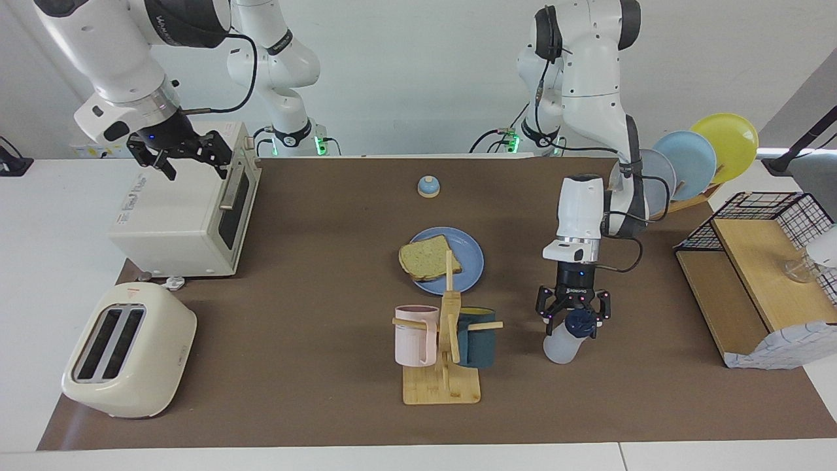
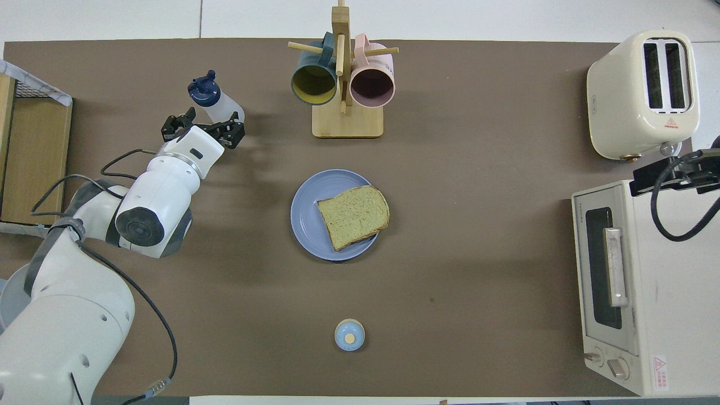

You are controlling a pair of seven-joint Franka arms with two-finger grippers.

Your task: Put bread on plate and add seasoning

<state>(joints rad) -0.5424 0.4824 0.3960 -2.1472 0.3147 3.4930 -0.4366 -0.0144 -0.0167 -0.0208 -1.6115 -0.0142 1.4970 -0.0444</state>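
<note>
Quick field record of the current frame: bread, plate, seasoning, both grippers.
bread: on plate, one edge overhanging the rim
plate: mid-table, nearer the robots than the mug rack
seasoning: upright on table, toward the left arm's end
left gripper: open, over the seasoning's cap, holding nothing
right gripper: open, empty, over the oven; arm waits

robot lab: mock kitchen table (image 1: 314, 275) (toaster (image 1: 129, 350), oven (image 1: 186, 209))

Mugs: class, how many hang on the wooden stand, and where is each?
2. The pink mug hangs on the wooden stand at the side toward the right arm's end of the table; the dark teal mug hangs at the side toward the left arm's end. None seems hidden.
</note>
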